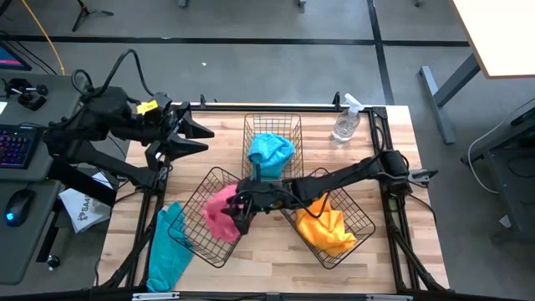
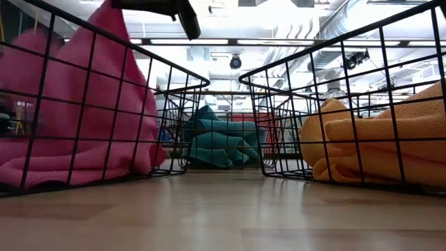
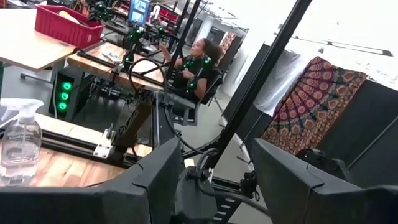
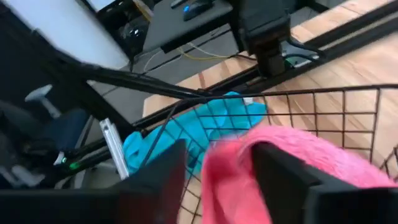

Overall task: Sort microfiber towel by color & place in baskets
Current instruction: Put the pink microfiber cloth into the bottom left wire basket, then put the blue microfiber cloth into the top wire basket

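My right gripper (image 1: 242,209) reaches from the table's right side over the left wire basket (image 1: 201,188) and is letting go of a pink towel (image 1: 219,213). The towel's lower part lies heaped in that basket (image 2: 70,139). A turquoise towel (image 1: 272,149) lies in the far basket (image 1: 272,121), and a yellow-orange towel (image 1: 328,227) lies in the right basket (image 1: 359,219). Another turquoise towel (image 1: 165,249) lies flat on the table at the near left, outside the baskets. My left gripper (image 1: 196,138) hangs open and empty over the table's far left. My right gripper is releasing a raised fold of the pink towel (image 4: 227,171) between its two fingers (image 4: 283,177). It comes from the table's right side, slanting down. The cloth (image 2: 111,17) rises to a peak at the fingers, and its lower part rests on the basket floor.
A clear spray bottle (image 1: 345,124) stands at the table's far right. Black frame bars (image 1: 393,209) run along the table's sides. Bare wood lies along the near edge (image 1: 267,276). A person sits in the room beyond the table (image 3: 196,62).
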You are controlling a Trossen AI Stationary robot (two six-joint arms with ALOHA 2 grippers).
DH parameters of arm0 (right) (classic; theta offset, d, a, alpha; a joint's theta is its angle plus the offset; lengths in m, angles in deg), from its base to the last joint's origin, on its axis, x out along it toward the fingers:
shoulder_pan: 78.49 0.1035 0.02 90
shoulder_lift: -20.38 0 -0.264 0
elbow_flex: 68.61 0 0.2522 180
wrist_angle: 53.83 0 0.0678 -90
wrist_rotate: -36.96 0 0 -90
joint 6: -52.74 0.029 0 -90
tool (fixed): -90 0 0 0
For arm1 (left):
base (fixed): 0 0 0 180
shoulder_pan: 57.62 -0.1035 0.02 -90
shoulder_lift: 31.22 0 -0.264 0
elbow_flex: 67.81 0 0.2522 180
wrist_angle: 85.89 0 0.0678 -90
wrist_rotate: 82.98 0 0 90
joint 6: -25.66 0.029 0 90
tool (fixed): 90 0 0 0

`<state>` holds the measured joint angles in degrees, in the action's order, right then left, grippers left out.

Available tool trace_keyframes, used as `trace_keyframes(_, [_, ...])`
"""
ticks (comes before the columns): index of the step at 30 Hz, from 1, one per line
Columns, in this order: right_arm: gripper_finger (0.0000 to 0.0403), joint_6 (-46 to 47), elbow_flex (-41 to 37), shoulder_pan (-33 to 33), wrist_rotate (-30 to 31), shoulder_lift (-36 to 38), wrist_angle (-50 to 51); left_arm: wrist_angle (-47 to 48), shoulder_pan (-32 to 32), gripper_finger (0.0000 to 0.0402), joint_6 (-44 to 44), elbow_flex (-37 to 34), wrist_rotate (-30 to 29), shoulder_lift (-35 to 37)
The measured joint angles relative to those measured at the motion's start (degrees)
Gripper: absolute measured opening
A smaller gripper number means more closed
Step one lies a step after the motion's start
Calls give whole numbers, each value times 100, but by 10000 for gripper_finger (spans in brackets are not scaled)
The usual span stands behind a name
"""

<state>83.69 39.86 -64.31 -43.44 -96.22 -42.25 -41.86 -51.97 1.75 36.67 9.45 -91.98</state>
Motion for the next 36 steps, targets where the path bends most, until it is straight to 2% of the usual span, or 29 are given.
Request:
trace_keyframes(4, [255,-408,0,-25,-340,179,127,-1,0,187,-1,0,-2,3])
trace_keyframes(8, [301,-286,0,-152,-1312,506,694,334,49,187,-360,1,133,3])
trace_keyframes(11, [309,-294,0,-250,-1843,868,1202,1172,247,187,-814,4,177,-64])
trace_keyframes(14, [310,-411,4,-267,-1769,1126,1372,1905,477,187,-1048,0,116,-211])
trace_keyframes(18, [310,-407,4,-258,-2050,1297,1431,2150,976,187,-1417,3,-39,-412])
trace_keyframes(21, [310,-441,4,-184,-2333,1491,1845,2482,1548,186,-2014,7,-37,-667])
trace_keyframes(25, [310,-562,7,44,-2153,1628,2838,3006,2583,186,-3263,4,-61,-1215])
trace_keyframes(29, [310,-596,7,343,-1654,1713,3592,3290,3705,186,-4475,4,-50,-1892])
trace_keyframes(36, [310,-596,7,723,-902,1710,4179,4379,5142,186,-6842,2,317,-3205])
